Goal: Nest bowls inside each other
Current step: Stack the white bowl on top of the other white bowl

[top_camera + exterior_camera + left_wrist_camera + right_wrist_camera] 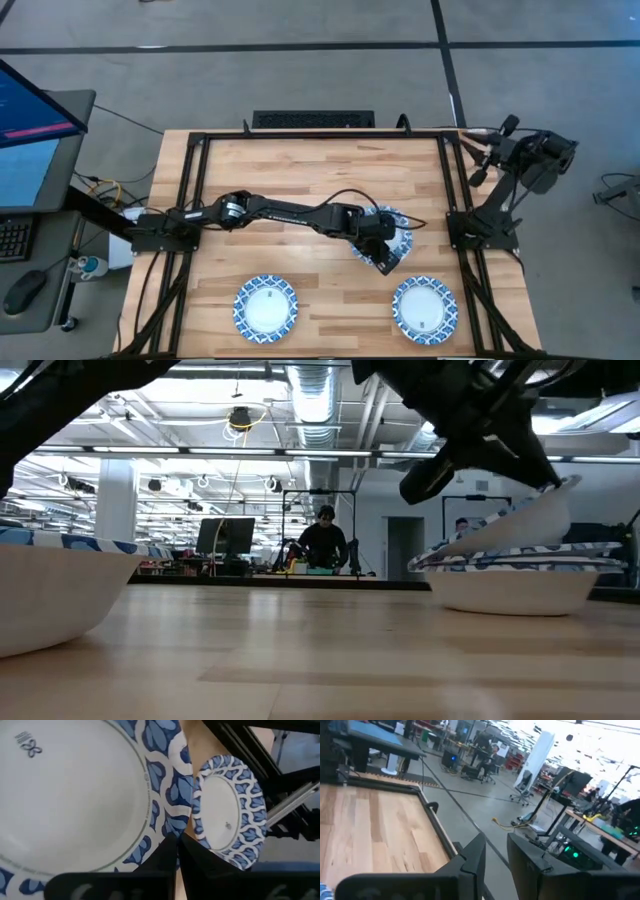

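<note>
While the left arm reaches across the table (300,165) in the high view, its left gripper (383,255) sits over a stack of bowls (397,232) right of centre, holding a tilted bowl (388,262) by the rim; two single bowls, a left front bowl (266,306) and a right front bowl (426,308), lie apart along the front edge with white centres showing nothing inside. At table height, the held bowl slants on top of the stack, one edge resting in it, the other raised. From the left wrist, the fingers (165,857) pinch the patterned rim, another bowl beyond. The right gripper (495,857) is folded back past the table's right edge, fingers slightly parted, holding nothing.
</note>
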`<act>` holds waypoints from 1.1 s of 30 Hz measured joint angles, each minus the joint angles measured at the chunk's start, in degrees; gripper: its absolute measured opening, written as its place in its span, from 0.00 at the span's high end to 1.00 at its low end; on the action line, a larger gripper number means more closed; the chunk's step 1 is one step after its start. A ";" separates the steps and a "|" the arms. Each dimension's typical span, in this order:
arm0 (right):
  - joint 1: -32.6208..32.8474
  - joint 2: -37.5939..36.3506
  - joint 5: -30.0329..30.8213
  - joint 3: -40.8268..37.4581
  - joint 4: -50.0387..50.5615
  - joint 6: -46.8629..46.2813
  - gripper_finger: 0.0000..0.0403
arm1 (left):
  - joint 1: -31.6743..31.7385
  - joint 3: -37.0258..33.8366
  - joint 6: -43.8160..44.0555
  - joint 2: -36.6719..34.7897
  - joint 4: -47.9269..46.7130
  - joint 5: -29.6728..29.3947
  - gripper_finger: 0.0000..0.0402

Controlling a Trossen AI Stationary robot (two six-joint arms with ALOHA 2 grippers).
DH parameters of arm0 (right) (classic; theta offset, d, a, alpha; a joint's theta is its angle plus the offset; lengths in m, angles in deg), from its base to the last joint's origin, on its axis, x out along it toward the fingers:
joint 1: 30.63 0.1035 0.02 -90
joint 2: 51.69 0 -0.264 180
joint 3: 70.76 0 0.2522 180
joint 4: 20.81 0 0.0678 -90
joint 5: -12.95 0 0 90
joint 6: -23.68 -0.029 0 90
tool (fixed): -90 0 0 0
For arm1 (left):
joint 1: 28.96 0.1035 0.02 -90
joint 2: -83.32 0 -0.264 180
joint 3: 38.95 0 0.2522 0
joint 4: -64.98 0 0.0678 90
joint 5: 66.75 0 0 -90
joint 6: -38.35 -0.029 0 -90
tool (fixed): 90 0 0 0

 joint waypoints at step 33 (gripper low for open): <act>-4.54 0.07 -9.27 1.58 -12.74 32.84 0.74 | 4.44 0.34 -1.48 -6.78 6.08 -7.90 0.78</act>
